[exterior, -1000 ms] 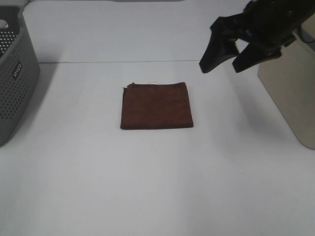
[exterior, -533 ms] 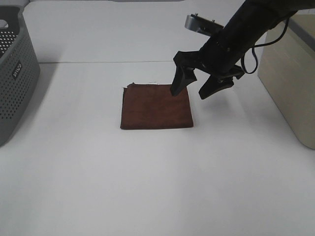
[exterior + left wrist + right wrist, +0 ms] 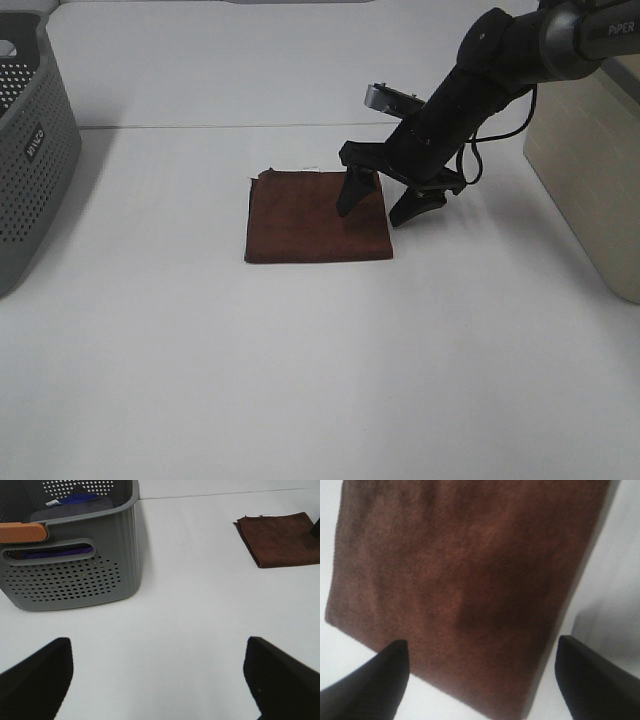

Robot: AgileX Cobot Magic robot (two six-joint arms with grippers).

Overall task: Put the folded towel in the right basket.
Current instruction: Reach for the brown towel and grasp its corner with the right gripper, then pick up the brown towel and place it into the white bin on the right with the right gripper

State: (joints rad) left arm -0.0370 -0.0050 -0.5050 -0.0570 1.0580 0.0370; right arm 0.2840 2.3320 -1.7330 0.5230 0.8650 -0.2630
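A folded dark brown towel (image 3: 315,215) lies flat on the white table (image 3: 300,360). It also shows in the left wrist view (image 3: 280,539) and fills the right wrist view (image 3: 460,580). My right gripper (image 3: 378,212) is open and low over the towel's right edge, one finger over the towel, the other over the table just right of it. In the right wrist view the right gripper (image 3: 480,680) straddles that edge. The beige right basket (image 3: 590,180) stands at the right edge. My left gripper (image 3: 160,675) is open and empty above bare table, out of the exterior view.
A grey perforated basket (image 3: 25,150) stands at the left edge; the left wrist view shows this basket (image 3: 65,560) holding dark purple cloth. The table's back edge line runs behind the towel.
My right arm has come down from the upper right toward the towel, and its open gripper now sits low over the towel's right edge. The towel has not moved.
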